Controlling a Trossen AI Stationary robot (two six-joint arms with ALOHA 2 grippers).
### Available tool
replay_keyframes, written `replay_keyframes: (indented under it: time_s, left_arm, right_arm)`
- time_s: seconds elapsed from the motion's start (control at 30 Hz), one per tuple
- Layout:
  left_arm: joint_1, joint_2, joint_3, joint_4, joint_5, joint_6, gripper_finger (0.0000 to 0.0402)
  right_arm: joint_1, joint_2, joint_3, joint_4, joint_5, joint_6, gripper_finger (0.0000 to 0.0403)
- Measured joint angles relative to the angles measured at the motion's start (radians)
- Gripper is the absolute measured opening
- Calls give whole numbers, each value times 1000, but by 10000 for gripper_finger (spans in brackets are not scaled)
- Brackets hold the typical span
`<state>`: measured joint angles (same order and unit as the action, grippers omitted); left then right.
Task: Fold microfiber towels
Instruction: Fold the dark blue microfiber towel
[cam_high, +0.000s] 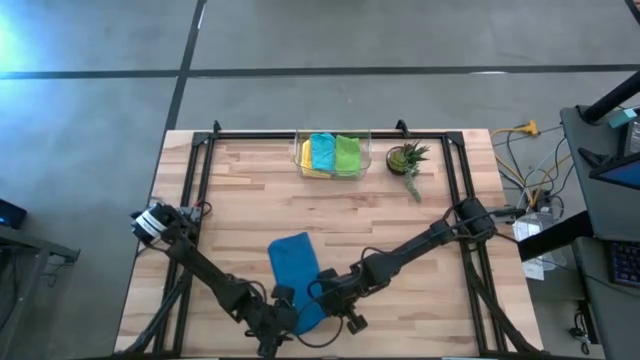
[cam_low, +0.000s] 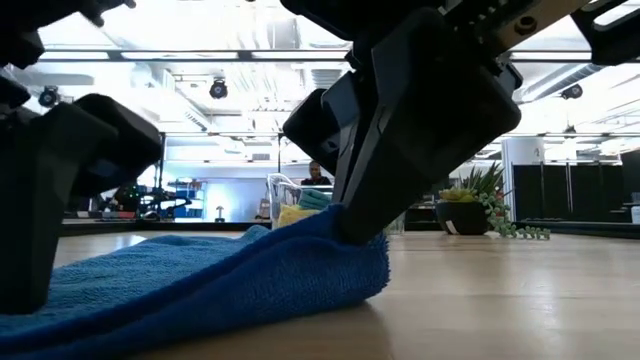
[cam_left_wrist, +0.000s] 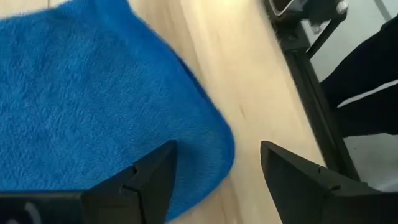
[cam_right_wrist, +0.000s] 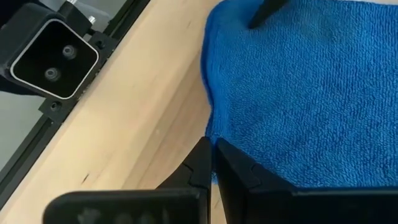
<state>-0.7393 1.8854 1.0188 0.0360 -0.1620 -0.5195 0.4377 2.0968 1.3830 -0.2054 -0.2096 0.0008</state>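
Observation:
A blue towel lies folded on the wooden table near its front edge. My right gripper is shut on the towel's right near edge, and the cloth rises to its fingertips in the low view. My left gripper is open, slanting down over the towel's near corner. One of its fingers is over the cloth and the other over bare wood. More towels, yellow, blue and green, sit in a clear bin at the far side. My right gripper pinches the blue towel's edge between its two shut fingers, slanting down from the right. The cloth peaks up to the fingertips while the rest lies on the table. Of my left gripper, I cannot tell whether its finger touches the towel.
The clear bin and a small potted plant stand at the far edge. A black rail frame runs round the table. A camera sits at the near edge. Bare wood lies between towel and bin.

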Motion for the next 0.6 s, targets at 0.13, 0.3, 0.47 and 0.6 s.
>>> replay_keyframes:
  time_s: [0.13, 0.3, 0.47, 0.6]
  left_arm:
    - [0, 22, 22, 2, -3, 2, 216]
    - [0, 35, 24, 7, -9, 3, 207]
    - [-2, 58, 36, -17, -17, 5, 163]
    - [-4, 75, 45, -28, -21, 5, 106]
  right_arm:
    - [0, 0, -1, 0, 0, 0, 9]
    - [0, 0, -3, 0, 0, 0, 9]
    - [0, 0, -3, 0, 0, 0, 9]
    - [0, 0, -3, 0, 0, 9, 9]
